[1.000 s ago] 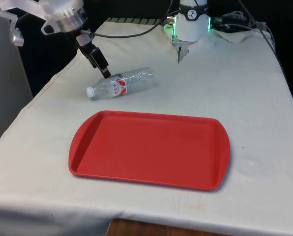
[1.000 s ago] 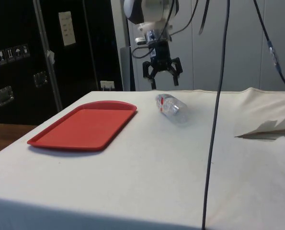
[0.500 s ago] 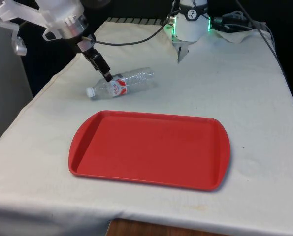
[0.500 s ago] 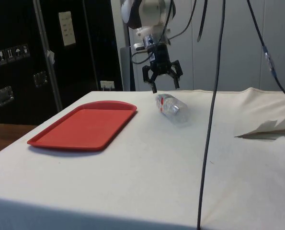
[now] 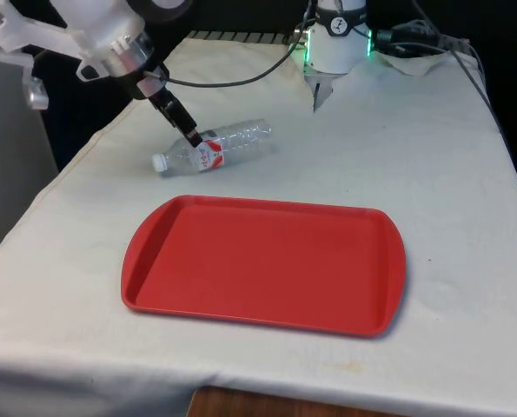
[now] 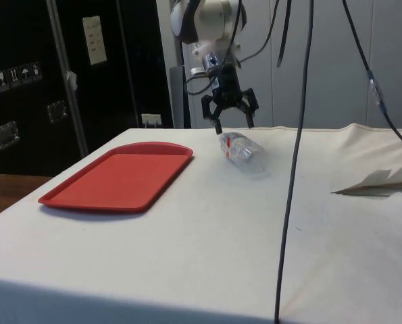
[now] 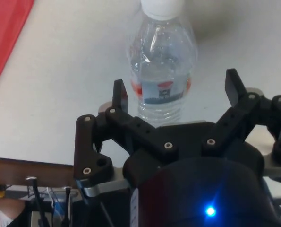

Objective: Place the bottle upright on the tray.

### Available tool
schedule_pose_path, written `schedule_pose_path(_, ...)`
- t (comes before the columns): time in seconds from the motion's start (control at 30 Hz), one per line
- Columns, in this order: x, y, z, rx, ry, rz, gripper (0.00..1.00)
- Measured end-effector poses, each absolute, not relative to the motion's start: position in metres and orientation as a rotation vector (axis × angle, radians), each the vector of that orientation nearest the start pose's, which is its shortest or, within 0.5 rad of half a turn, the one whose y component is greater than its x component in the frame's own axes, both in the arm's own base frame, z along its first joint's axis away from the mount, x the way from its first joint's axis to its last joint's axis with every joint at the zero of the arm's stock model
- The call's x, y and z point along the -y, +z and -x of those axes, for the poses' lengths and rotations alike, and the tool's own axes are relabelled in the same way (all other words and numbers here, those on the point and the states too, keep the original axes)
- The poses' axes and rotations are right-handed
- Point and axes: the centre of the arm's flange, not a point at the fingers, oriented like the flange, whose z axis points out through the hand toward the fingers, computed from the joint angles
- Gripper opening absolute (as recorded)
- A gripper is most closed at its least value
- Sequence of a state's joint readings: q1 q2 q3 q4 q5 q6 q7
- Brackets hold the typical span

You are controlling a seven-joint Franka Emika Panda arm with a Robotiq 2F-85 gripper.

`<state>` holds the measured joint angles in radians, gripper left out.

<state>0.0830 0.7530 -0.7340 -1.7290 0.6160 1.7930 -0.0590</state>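
A clear plastic bottle [image 5: 216,146] with a white cap and a red-and-white label lies on its side on the white cloth, beyond the red tray [image 5: 264,263]. The bottle's cap points toward the front view's left. My black gripper [image 5: 191,136] hangs open just above the bottle's labelled middle. In the side view the gripper [image 6: 230,123] spreads its fingers over the bottle [image 6: 244,151]. In the wrist view the bottle [image 7: 162,61] lies between the two fingertips, with the gripper [image 7: 177,92] straddling its label. The tray [image 6: 121,175] has nothing on it.
Crumpled white cloth and cables [image 5: 419,48] lie at the table's far end by the robot's base [image 5: 338,39]. A cable [image 6: 296,155] hangs down in the side view. The table edge [image 5: 84,143] is close behind the bottle on the front view's left.
The gripper has come down toward the bottle, from above and behind it to just over its label. Its fingers stay open. The bottle and tray have not moved.
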Motion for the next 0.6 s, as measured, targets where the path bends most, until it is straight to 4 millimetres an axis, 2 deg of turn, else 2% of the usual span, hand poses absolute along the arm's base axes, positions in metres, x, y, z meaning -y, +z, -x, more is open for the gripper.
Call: schedule_pose_path(0.6,0.306,0.189,-0.543,-1.19,0.684,2.6,1.0)
